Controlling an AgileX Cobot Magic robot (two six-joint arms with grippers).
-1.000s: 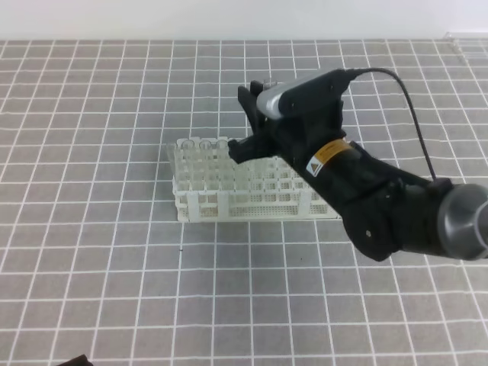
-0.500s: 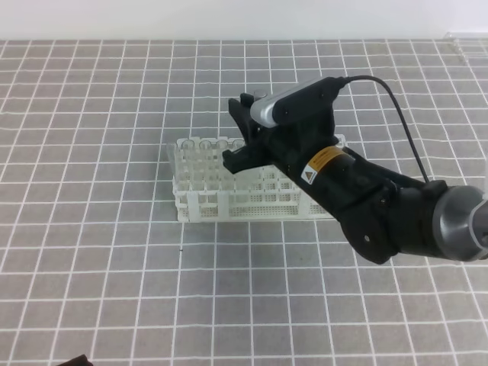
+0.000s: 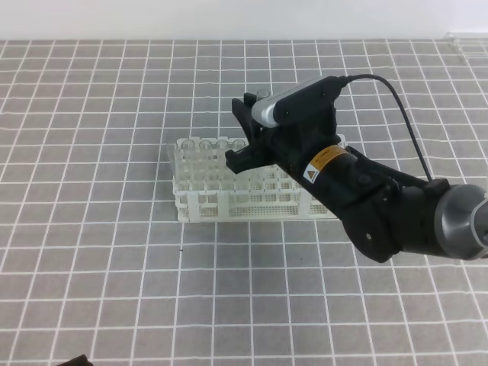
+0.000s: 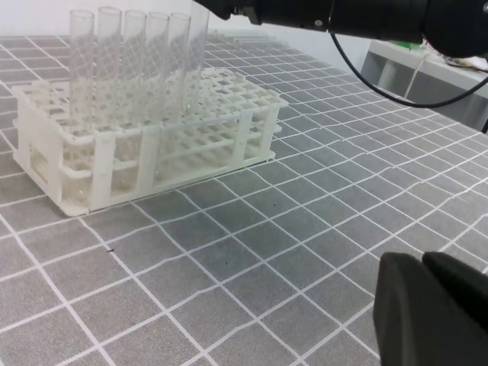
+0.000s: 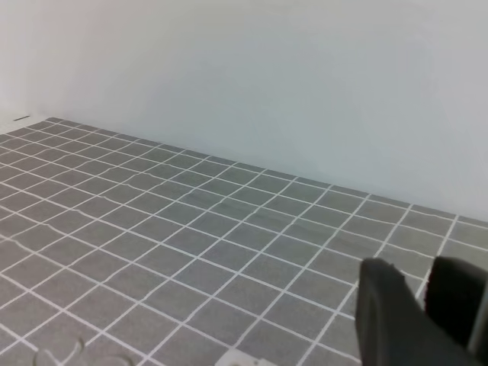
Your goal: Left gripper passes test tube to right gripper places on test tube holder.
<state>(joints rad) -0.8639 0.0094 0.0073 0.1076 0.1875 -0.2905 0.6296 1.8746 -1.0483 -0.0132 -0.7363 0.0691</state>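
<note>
The white test tube holder (image 3: 229, 204) stands mid-table, with several clear tubes (image 3: 202, 145) upright in its back-left row. My right gripper (image 3: 242, 131) hangs over the back row, shut on the test tube (image 3: 263, 94), whose rim shows above the fingers. In the left wrist view the held test tube (image 4: 198, 53) leans slightly beside the standing tubes (image 4: 114, 61), its lower part down among the holder's (image 4: 152, 149) holes under the right gripper (image 4: 236, 8). My left gripper (image 4: 423, 301) sits low and near, fingers together, holding nothing. The right wrist view shows the right gripper (image 5: 419, 297), floor and white wall.
A grey tiled mat with white lines covers the table (image 3: 114, 267). A black cable (image 3: 412, 122) loops off the right arm. A white wall (image 5: 244, 76) stands behind. A dark sliver of the left arm (image 3: 76, 360) shows at the bottom edge.
The right gripper has shifted a little left along the holder's back row with the tube, then settled. The left gripper has stayed put.
</note>
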